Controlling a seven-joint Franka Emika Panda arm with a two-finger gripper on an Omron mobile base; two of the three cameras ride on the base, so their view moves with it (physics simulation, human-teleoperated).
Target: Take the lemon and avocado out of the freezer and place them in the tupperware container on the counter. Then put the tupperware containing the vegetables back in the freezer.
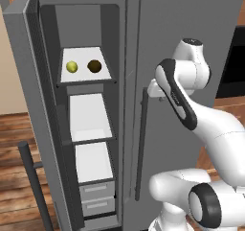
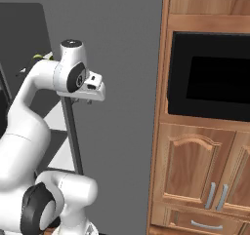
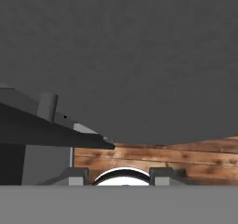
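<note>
While your gripper (image 3: 124,177) shows two dark fingertips (image 3: 74,175) standing apart with nothing between them, it faces the dark grey closed door of the freezer (image 1: 191,43) at close range. Out from the hand, at about nine o'clock in the left base view, the narrow compartment stands open, and on its top white shelf (image 1: 85,57) you see the lemon (image 1: 72,66) at the left and the avocado (image 1: 94,66) just beside it, apart.
</note>
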